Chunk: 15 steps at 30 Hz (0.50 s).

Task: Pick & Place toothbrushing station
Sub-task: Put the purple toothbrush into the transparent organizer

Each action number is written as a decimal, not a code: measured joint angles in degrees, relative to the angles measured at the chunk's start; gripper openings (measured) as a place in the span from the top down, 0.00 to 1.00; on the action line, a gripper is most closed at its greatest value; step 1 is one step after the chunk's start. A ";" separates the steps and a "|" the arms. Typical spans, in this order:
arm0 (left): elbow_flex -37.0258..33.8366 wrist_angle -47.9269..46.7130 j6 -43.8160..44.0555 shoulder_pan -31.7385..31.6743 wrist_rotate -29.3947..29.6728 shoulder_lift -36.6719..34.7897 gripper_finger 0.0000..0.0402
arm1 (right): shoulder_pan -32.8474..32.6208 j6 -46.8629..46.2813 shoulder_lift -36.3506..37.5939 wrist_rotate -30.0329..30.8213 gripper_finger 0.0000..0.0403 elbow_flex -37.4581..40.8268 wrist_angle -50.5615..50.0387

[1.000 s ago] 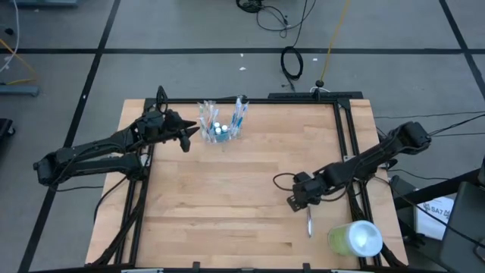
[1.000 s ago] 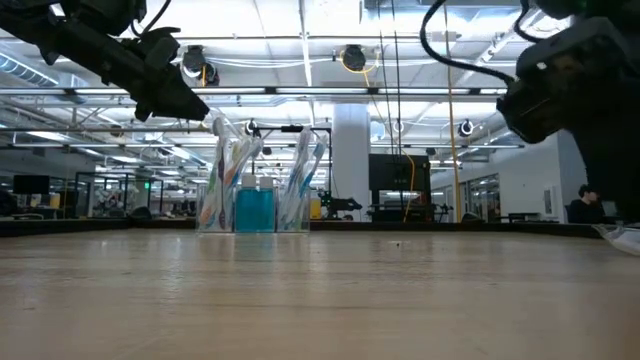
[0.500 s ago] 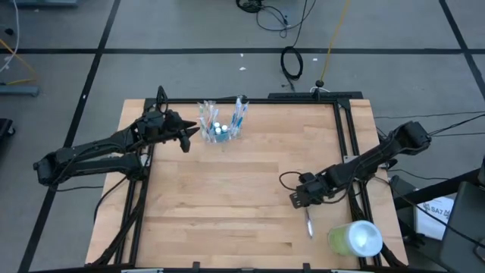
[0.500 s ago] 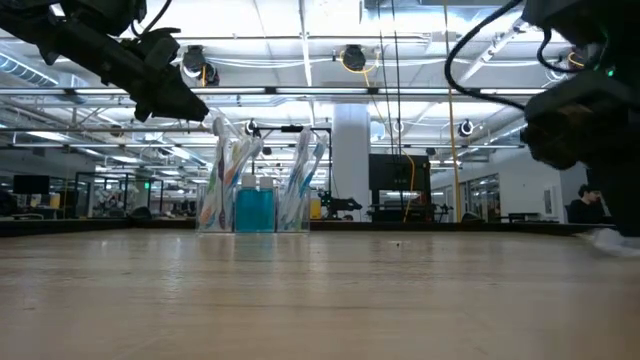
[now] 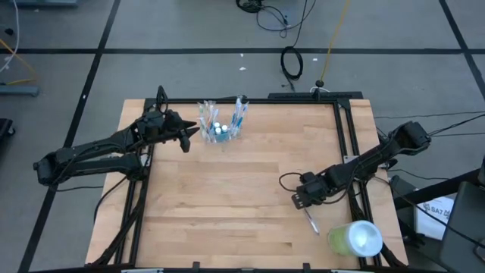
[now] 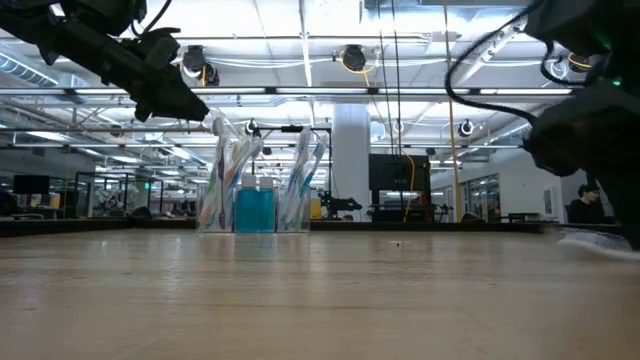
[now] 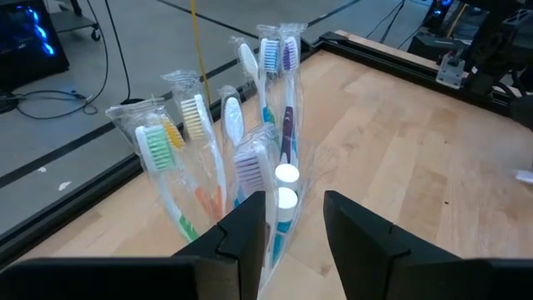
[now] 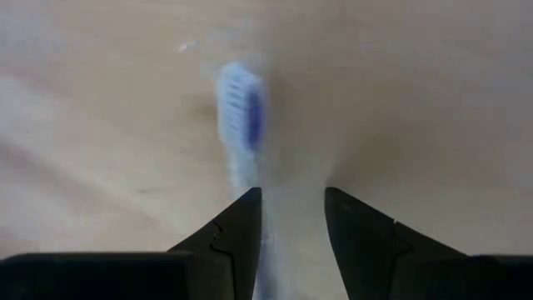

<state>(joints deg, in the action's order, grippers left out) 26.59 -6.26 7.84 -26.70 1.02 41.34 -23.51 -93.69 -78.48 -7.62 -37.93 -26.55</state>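
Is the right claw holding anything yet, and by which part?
The right claw straddles the toothbrush handle below the bristles; a closed grip cannot be told.

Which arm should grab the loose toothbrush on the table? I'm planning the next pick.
The right. Its gripper is open right over the toothbrush, which lies between its fingers in the wrist view. The left gripper waits across the table beside the cup.

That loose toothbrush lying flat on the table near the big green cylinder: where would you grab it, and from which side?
Probably across the thin handle, straight down from above. The toothbrush lies flat on the table, so only its two narrow sides are free. The right gripper already straddles it, fingers apart.
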 joint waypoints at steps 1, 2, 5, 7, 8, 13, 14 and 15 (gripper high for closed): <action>0.00 0.00 0.00 0.00 0.00 0.00 0.68 | -0.03 0.00 -0.22 -0.07 0.68 0.00 -1.30; 0.00 0.00 0.02 0.00 0.00 0.02 0.68 | -0.02 0.14 -0.26 0.04 0.68 -0.03 -2.00; 0.00 0.00 0.02 0.00 -0.02 0.00 0.68 | -0.13 1.50 -0.33 0.62 0.68 -0.04 -2.04; 0.00 -0.02 -0.02 0.00 -0.02 0.02 0.68 | -0.20 2.86 -0.39 1.98 0.68 -0.02 -0.31; 0.00 -0.01 -0.02 0.00 -0.04 0.02 0.68 | -0.22 3.51 -0.39 3.08 0.68 0.06 1.05; 0.00 -0.03 -0.04 0.00 -0.04 0.02 0.68 | -0.18 7.47 -0.48 5.04 0.68 0.06 3.63; 0.00 -0.04 -0.04 0.00 -0.04 0.02 0.68 | -0.20 7.82 -0.50 5.00 0.68 0.07 3.59; 0.00 -0.02 -0.04 0.00 -0.04 0.02 0.68 | -0.19 8.15 -0.50 5.13 0.68 0.07 3.77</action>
<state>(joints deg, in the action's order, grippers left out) 26.59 -6.28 7.79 -26.70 0.97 41.36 -23.70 -85.54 -78.98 -2.49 -37.87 -22.79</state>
